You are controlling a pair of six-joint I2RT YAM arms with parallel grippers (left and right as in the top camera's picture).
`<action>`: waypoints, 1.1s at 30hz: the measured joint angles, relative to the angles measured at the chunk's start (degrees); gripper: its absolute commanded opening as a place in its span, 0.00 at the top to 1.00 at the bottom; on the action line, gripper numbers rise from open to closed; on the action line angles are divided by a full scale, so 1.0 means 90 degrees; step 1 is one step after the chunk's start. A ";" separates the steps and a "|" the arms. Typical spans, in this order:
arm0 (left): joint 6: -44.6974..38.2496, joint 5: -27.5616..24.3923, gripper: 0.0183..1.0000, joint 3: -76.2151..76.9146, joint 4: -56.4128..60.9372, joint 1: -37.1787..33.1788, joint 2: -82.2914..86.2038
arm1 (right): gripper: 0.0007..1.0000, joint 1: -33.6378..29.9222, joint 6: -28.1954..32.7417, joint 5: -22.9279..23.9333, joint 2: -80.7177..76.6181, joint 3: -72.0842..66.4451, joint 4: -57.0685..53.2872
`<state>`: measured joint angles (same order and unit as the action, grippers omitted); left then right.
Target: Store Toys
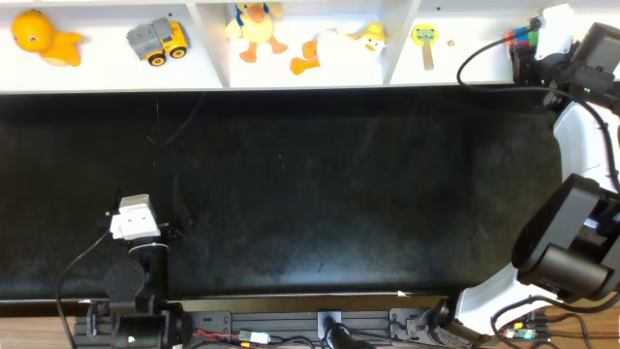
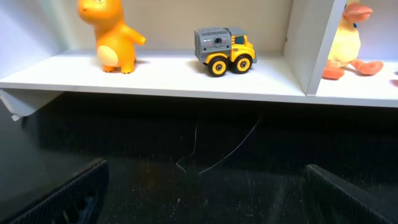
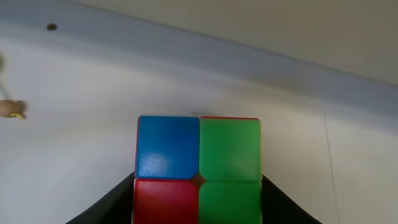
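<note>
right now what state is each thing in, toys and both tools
left tool: open, empty
right tool: shut on the colour cube
colour cube: gripped
orange toy figure: upright on the shelf
toy truck: upright on its wheels
yellow duck plush: sitting upright
second duck plush: lying on its side

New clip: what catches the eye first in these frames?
The blue, green and red cube clamped in the right gripper at the right end of the white shelf. Then the toys lined along it: an orange figure, a grey-and-yellow truck, a yellow duck. The left gripper hangs open over the black mat.
</note>
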<state>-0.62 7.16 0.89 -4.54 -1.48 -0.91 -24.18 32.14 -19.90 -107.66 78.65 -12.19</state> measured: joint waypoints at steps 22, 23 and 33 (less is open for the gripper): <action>0.0000 0.0000 0.00 0.0000 0.0000 0.0000 0.0000 | 0.43 0.0000 -0.0053 0.0214 -0.0012 0.0000 -0.0100; 0.0000 0.0000 0.00 0.0000 0.0000 0.0000 0.0000 | 0.39 0.0000 -0.0051 0.0214 -0.0012 0.0000 -0.0100; 0.0000 0.0000 0.00 0.0000 0.0000 0.0000 0.0000 | 0.04 0.0000 -0.0097 0.0250 -0.0012 0.0005 -0.0109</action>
<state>-0.62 7.16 0.89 -4.54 -1.48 -0.91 -24.18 31.27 -17.65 -107.77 78.70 -13.17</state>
